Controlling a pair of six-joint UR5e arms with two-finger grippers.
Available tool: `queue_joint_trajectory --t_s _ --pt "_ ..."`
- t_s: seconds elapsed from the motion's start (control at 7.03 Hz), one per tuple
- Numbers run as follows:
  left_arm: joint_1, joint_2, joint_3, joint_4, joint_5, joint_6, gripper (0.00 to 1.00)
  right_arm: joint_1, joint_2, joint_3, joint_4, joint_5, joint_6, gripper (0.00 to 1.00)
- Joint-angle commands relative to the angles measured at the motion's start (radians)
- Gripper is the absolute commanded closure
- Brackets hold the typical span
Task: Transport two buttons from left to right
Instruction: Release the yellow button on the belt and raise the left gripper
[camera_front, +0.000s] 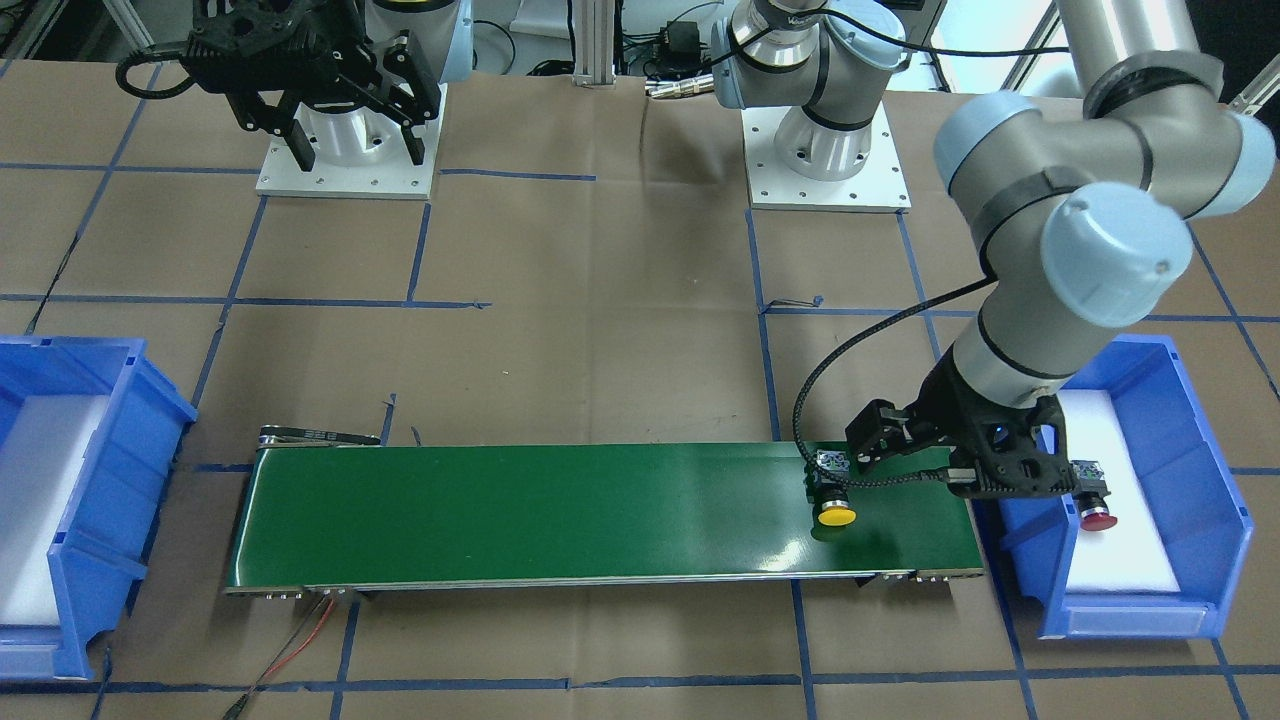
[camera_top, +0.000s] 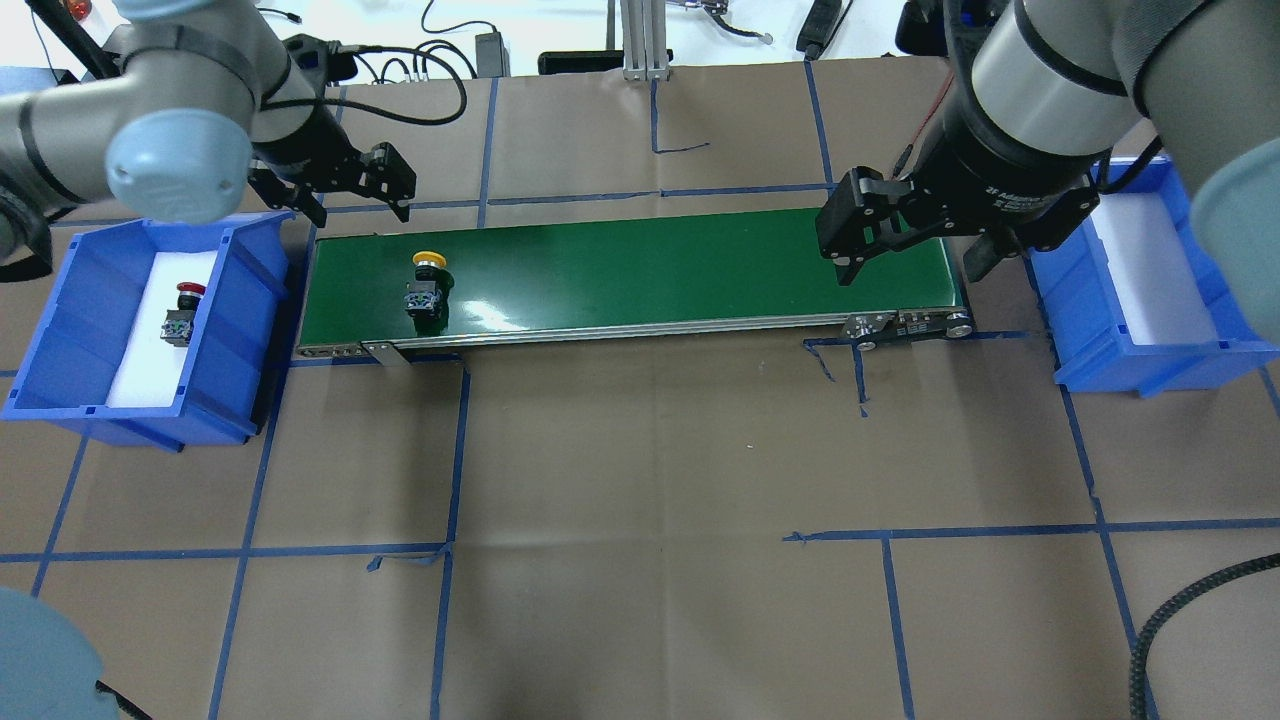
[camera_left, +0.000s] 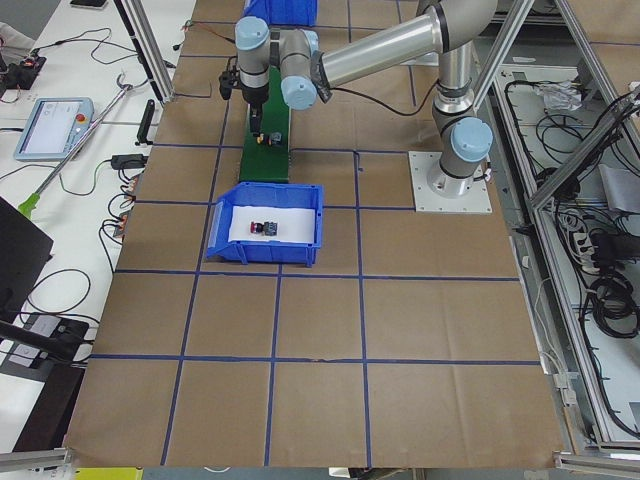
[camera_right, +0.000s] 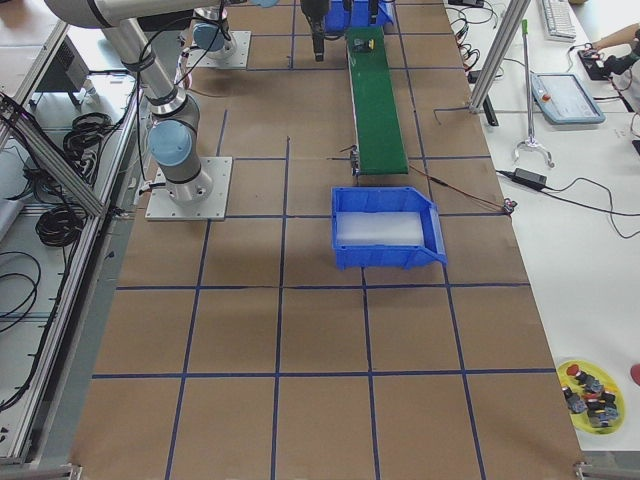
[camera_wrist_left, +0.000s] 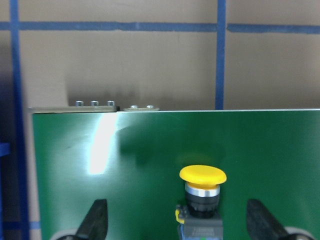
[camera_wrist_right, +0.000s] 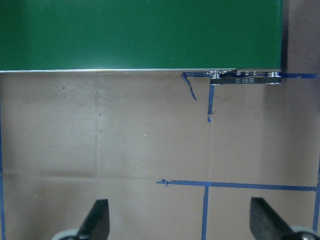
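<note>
yellow btn (camera_top: 427, 283) on belt (camera_top: 650, 270); red btn (camera_top: 184, 313) binned

Silver arms (camera_front: 1010, 340), pale-blue joint caps (camera_front: 1115, 255)
Black left tool (camera_top: 360, 205) and right tool (camera_top: 910, 268), braided black cable (camera_front: 830, 370), white bolted base plates (camera_front: 780, 195).

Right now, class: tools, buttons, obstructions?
Left tool, right tool open, empty. Yellow-capped button on green conveyor belt. Red-capped button in left blue bin. Belt unobstructed.
</note>
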Motion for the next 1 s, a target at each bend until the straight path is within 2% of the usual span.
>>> queue_joint_trajectory --t_s 0.0,0.28,0.85 --pt "0.0 0.082 0.089 -0.221 0.002 0.006 0.0 -0.002 0.001 -0.014 0.0 -0.011 0.0 0.0" --pt "0.02 0.082 0.085 -0.212 0.046 0.014 0.0 -0.002 0.0 -0.013 0.004 -0.017 -0.002 0.0" --pt "0.308 0.07 0.08 -0.21 0.049 0.39 0.0 0.001 0.001 -0.016 0.002 -0.02 -0.003 0.0"
